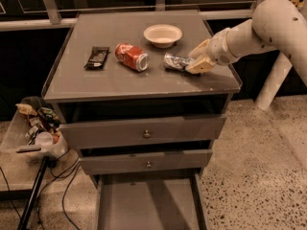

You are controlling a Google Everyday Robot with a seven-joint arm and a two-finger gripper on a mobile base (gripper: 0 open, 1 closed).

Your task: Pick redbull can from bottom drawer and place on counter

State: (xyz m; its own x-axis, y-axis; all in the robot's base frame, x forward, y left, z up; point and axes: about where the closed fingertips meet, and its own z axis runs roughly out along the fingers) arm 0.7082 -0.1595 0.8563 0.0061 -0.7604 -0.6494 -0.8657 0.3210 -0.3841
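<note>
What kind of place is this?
Probably a lab or test area: drawer cabinet on speckled floor, clutter bin and cables beside it. Gripper sits over the counter at the redbull can.

Flat grey counter (120, 83): smooth, matt. Slim silvery redbull can (173, 61): glossy metal. Cream gripper (195, 64), at the can on the counter: matt plastic.

Thick white tubular arm (268, 25), tan end effector (194, 61) over the counter (120, 83).
</note>
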